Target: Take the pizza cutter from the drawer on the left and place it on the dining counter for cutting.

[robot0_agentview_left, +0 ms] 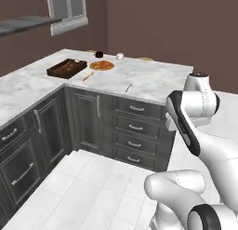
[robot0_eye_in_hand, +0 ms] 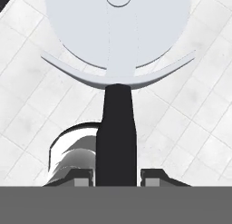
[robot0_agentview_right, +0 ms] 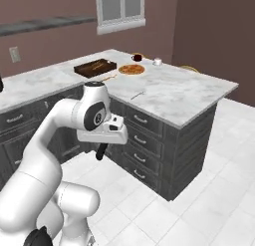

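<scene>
Two dark fingertips (robot0_eye_in_hand: 81,175) of the claw (robot0_eye_in_hand: 116,175) pinch the black handle of the pizza cutter (robot0_eye_in_hand: 117,60), one on each side, so the claw is clenched on it. In the hand view the handle runs up toward 12 o'clock and the wide pale round blade spreads out above it, with a thin curved guard where blade meets handle; pale floor tiles (robot0_eye_in_hand: 27,109) lie behind it all.

From the right base view the claw (robot0_agentview_right: 102,151) hangs under the arm's white wrist, out over the floor in front of the dark drawers (robot0_agentview_right: 137,140), and a short dark stub of the pizza cutter (robot0_agentview_right: 101,152) pokes down toward 6 o'clock. It is well apart from the worktop (robot0_agentview_right: 179,98) and higher than its white marble top.

On that worktop sit a dark wooden tray (robot0_agentview_right: 95,67), a pizza (robot0_agentview_right: 131,69) just beside it toward 3 o'clock, a dark cup (robot0_agentview_right: 137,57) and a small white cup (robot0_agentview_right: 157,61) further back. An orange-brown fork (robot0_agentview_left: 88,76) lies near the tray, and a thin grey utensil (robot0_agentview_left: 128,88) lies near the front edge, too small to tell what it is
</scene>
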